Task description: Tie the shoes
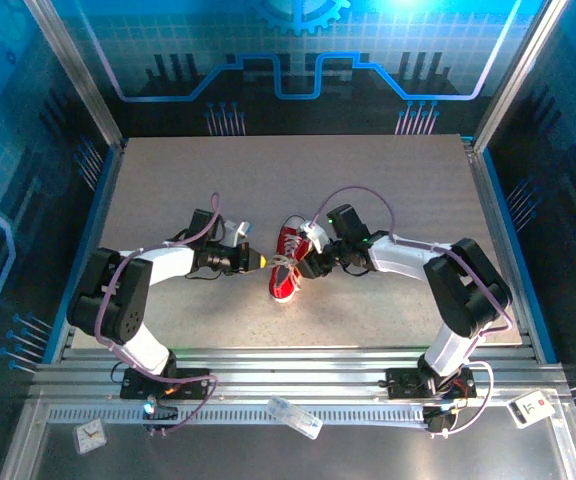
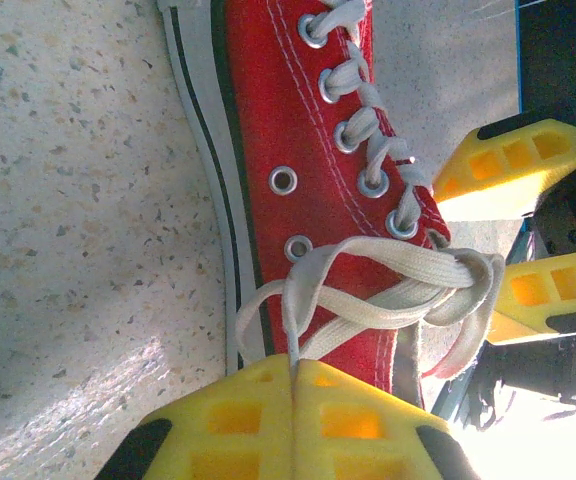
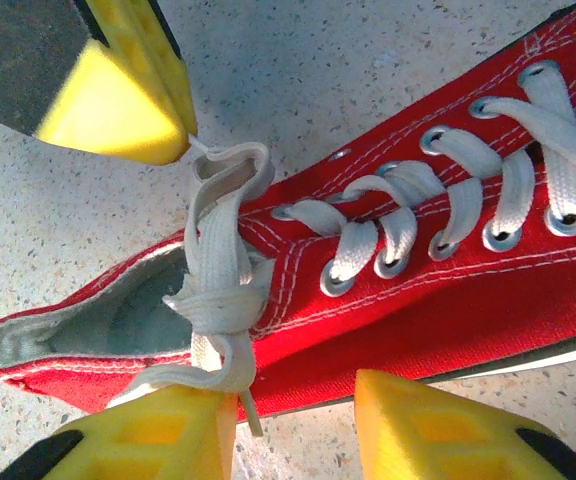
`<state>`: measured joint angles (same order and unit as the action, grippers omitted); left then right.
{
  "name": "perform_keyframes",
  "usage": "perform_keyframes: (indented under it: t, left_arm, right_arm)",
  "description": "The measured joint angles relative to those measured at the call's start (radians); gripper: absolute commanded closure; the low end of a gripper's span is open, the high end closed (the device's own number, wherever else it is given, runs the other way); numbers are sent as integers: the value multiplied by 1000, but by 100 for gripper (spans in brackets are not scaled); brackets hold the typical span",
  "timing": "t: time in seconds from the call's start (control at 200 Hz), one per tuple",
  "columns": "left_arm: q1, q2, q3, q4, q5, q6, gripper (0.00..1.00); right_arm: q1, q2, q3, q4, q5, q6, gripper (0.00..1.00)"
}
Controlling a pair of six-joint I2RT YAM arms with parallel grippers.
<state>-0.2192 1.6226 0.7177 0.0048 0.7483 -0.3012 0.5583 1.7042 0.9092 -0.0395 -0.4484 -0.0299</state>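
Speckled table (image 1: 388, 190); red sneaker (image 1: 288, 262) at frame centre. Left gripper (image 2: 293, 375) clamped on 1 white lace loop (image 2: 288, 305), likely tensioning it. Right gripper (image 3: 293, 395) jaws apart beside the knot (image 3: 213, 310), lower frame.

The far part of the surface (image 1: 368, 180) is bare and open to a reach. Toward the near edge the shoe (image 1: 288, 262) is hemmed in by the left gripper (image 1: 264, 260) on one side and the right gripper (image 1: 305, 263) on the other. A lace (image 2: 388, 270) runs from the knot to the shut left jaws, barring the way across the heel opening. The right jaws stand apart, with a lace end by one finger.
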Motion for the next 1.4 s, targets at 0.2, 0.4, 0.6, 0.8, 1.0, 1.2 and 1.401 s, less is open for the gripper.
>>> perform_keyframes:
  t: [0.2,0.4,0.6,0.8,1.0,1.2,1.401]
  left_arm:
    - [0,0,0,0,0,-7,100]
    - [0,0,0,0,0,-7,100]
    - [0,-9,0,0,0,-7,100]
    - [7,-46,0,-2,0,-7,100]
    - [34,-81,0,-17,-2,-4,100]
    - [50,-96,0,-40,-3,10,100]
    - [69,-116,0,-58,-11,16,100]
  right_arm:
    - [7,35,22,-2,-2,-18,63]
    - [15,54,35,-15,-13,-39,97]
    - [17,46,32,-23,-8,-53,100]
    - [15,-8,-5,-25,6,-58,100]
    - [2,-27,-12,-36,23,-58,100]
    - [-10,-29,-47,-46,29,-57,100]
    - [-28,-42,-66,-54,66,-48,100]
